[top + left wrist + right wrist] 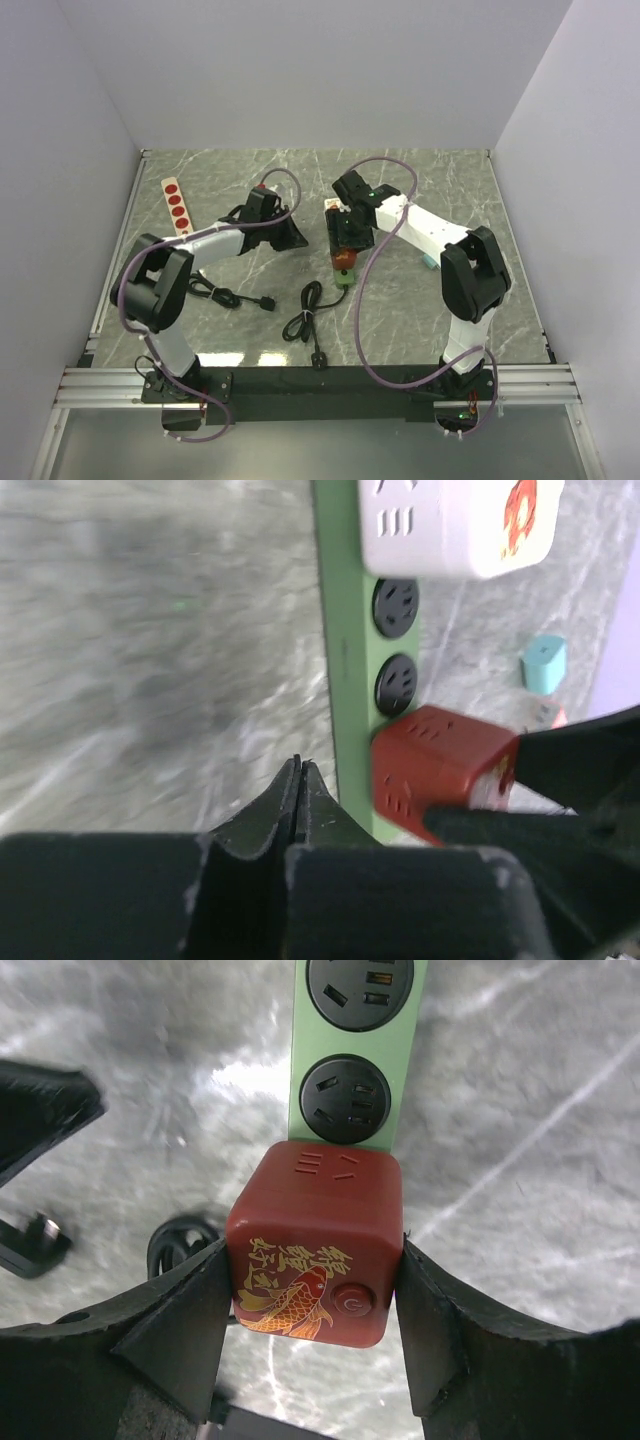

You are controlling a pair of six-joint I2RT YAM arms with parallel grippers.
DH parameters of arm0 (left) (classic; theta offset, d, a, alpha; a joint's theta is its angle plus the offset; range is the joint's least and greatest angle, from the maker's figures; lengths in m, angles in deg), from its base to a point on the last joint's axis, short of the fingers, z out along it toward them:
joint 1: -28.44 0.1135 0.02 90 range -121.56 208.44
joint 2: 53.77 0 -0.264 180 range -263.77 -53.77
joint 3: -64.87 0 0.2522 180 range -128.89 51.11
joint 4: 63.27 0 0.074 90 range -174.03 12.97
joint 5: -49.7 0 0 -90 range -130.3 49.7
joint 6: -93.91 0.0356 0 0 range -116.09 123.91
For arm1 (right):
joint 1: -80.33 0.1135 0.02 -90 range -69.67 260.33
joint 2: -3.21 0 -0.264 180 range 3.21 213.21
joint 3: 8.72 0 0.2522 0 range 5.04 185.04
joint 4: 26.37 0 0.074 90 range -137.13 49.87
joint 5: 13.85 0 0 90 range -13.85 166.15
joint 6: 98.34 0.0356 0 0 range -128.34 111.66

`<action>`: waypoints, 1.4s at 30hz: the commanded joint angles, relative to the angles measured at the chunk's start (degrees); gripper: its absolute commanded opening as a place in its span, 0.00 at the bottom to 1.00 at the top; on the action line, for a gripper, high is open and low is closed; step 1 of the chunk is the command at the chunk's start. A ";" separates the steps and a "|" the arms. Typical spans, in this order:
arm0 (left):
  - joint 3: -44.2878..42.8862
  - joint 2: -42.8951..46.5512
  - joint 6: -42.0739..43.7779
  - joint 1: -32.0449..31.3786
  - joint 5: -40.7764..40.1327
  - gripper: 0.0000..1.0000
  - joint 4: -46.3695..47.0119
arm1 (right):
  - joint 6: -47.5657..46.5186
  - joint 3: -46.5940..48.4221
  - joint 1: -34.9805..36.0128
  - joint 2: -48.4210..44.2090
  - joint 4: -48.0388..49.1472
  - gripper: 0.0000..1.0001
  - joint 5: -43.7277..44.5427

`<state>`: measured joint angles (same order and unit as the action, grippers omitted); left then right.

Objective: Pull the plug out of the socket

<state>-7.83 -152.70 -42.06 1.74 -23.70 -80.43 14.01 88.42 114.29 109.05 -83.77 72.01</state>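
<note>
**Red plug gripped, not yet drawn from the strip**

Red plug (315, 1210), a cube bearing a gold fish print, is sitting in the end outlet of the green socket strip (355, 1042), which is lying on the marble tabletop (430, 180). The plug's base is appearing seated against the strip, so extraction is judged not begun. The right pincer (315, 1260) is pinching the plug, one finger pressing on each side face. The left pincer (299, 778) is sitting just beside the strip's long edge with its fingers pressed together, holding nothing and not bracing the strip. Its tips are not touching the tabletop. Done: the grasp. Left: probably steadying the strip, then lifting the plug clear.

No bin, tray or box is showing. The green strip's outlets and those of a second strip, with red outlets, at the left are serving as the only receptacles. The red plug is occupying one, a white cube adapter (455, 525) is occupying another further along, and the two between them are standing empty. Black cables (305, 320) are lying on the tabletop, one joined to the green strip's end.
</note>
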 commanded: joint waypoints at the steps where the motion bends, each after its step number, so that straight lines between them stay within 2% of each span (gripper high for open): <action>1: -2.14 -2.57 -4.03 -0.99 4.75 0.01 9.10 | -1.78 -0.23 0.23 -4.33 -3.21 0.05 -0.87; 8: -5.13 -10.39 -9.39 -2.04 11.43 0.01 20.61 | -0.47 -1.02 0.06 -4.15 -2.24 0.06 -0.43; 9: -5.48 -12.23 -10.96 -2.13 13.18 0.01 23.93 | -0.29 -1.28 -0.03 -4.15 -1.89 0.00 -0.60; 13: -5.66 -16.55 -15.19 -2.74 16.44 0.01 32.21 | 0.85 -2.69 -0.03 -4.42 -0.14 0.00 -1.04; 16: -6.45 -18.92 -16.86 -3.79 17.67 0.01 34.59 | 1.64 -3.30 -0.12 -4.68 0.92 0.00 -1.13; 22: -8.65 -23.23 -15.64 -7.31 17.42 0.01 31.00 | 2.61 -2.26 -0.29 -4.15 1.45 0.00 -1.04; 25: -7.34 -25.07 -16.69 -8.02 17.50 0.01 32.14 | 2.79 -1.55 -0.29 -3.36 1.45 0.00 -0.96; 33: -8.91 -28.77 -12.04 -7.93 12.84 0.01 18.62 | 4.98 -1.90 -1.17 -5.29 1.98 0.00 0.71; 42: -5.75 -34.04 -8.35 -7.75 11.79 0.01 17.03 | 7.88 -1.37 -2.40 -11.10 2.33 0.00 2.82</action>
<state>-18.30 -179.48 -58.19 -5.36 -7.83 -49.35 18.88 85.14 113.06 106.16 -83.09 72.65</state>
